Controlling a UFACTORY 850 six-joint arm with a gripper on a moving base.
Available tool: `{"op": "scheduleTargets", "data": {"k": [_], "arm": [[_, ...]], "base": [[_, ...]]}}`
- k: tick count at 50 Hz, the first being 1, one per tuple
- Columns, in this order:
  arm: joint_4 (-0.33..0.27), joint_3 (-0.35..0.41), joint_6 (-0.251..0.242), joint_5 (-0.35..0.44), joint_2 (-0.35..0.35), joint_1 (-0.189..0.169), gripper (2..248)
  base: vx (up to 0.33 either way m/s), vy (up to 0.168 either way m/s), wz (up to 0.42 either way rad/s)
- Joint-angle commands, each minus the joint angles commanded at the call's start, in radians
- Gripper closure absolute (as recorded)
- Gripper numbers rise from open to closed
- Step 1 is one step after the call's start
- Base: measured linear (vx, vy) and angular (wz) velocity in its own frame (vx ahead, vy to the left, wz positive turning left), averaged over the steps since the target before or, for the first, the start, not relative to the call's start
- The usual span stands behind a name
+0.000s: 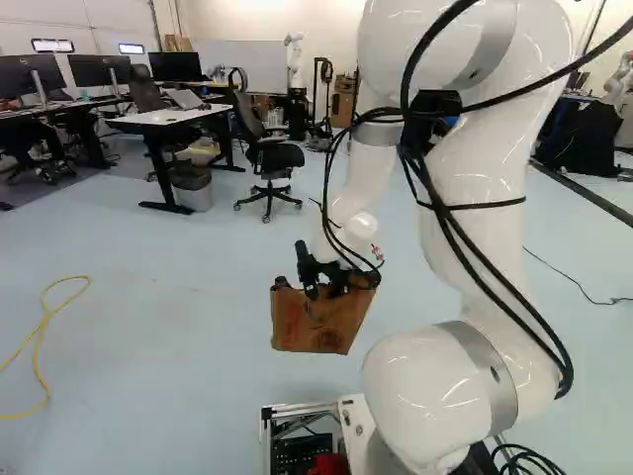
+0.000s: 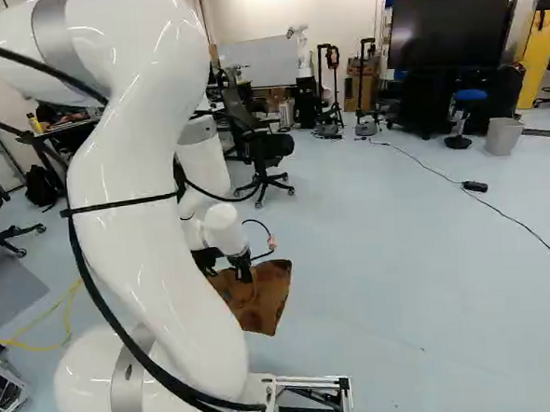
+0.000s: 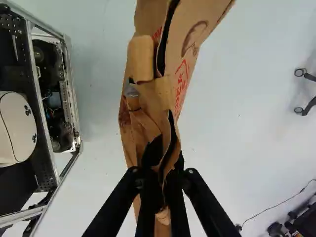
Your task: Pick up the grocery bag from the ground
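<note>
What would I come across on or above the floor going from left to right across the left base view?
Yellow cable, grey waste bin, brown grocery bag held up in the gripper, thin black cable.

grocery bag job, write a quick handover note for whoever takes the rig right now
Claw: shut on the upper edge of the grocery bag, a finger on either side.
Bag: hangs below the claw, looks off the floor; its underside is hidden.
Done: bag gripped and, it seems, lifted.
Left: probably just keep the grip and confirm clearance.
</note>
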Motion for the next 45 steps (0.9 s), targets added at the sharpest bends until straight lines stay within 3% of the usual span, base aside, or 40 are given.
{"op": "scheduleTargets", "data": {"k": [45], "arm": [[0.000, 0.193, 0.000, 0.000, 0.311, 0.008, 226]], "base": [[0.000, 0.000, 0.000]]}}
